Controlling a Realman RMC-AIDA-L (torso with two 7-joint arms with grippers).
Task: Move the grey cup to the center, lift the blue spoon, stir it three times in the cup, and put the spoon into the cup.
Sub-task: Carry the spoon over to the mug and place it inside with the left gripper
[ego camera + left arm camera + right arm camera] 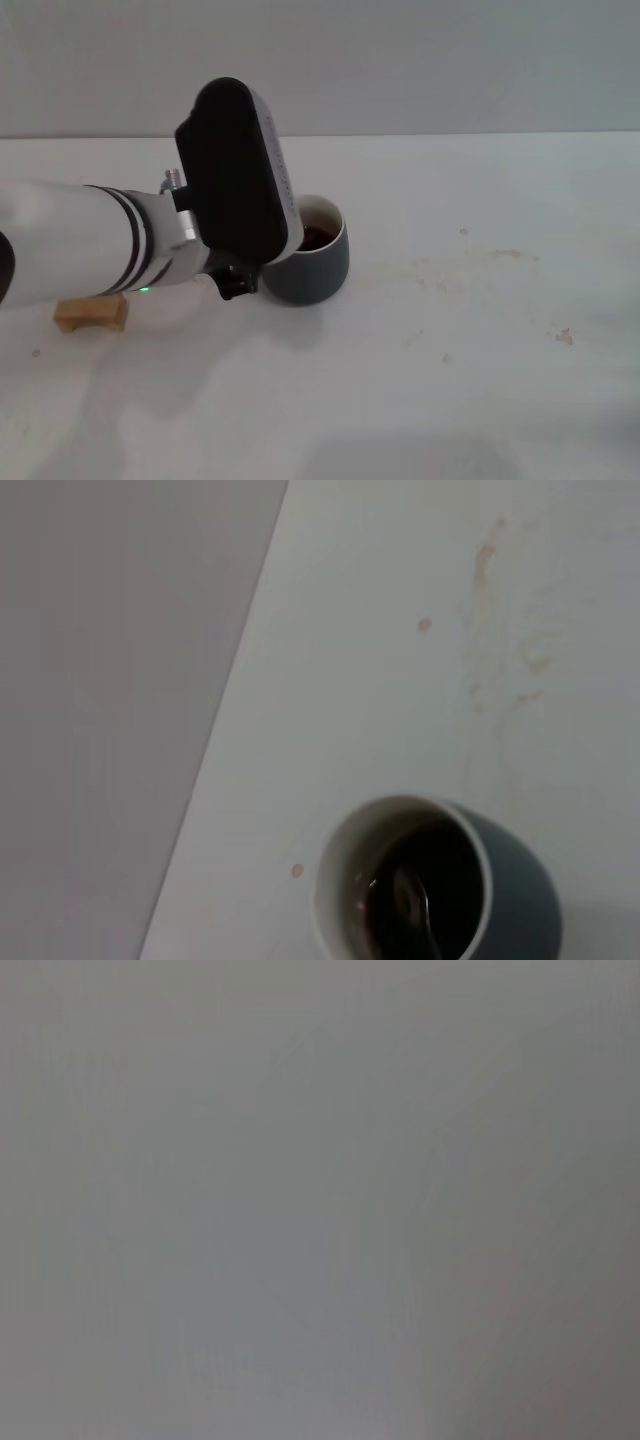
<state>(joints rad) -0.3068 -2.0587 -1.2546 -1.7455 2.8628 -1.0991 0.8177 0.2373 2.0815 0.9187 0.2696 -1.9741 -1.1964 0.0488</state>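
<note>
Cup [312,262] sat on the white desk [480,380] near its middle, dark liquid inside, with the left arm's black wrist housing hanging over its near-left side. From the head camera the left pincer [232,282] was hidden under that housing, so I could not tell how far it was open or whether it gripped anything. The left wrist camera looked down into the cup [437,885], where a metal spoon [412,905] bowl and shaft showed in the brown liquid; the blue handle was out of view. By my reading, the stirring or the drop of the spoon was the step in hand, and the cup move looked done.

To do it well, the wrist should trace small, slow circles well inside the rim, since the mug was light enough to slide or tip if the spoon dragged on its wall. Liquid could slop over, and stains [470,265] already marked the desk to the right. For release, the shaft should lean on the rim before the pincer opens. A tan block [92,314] lay near the left arm. The right pincer was not visible; its camera showed only blank grey.
</note>
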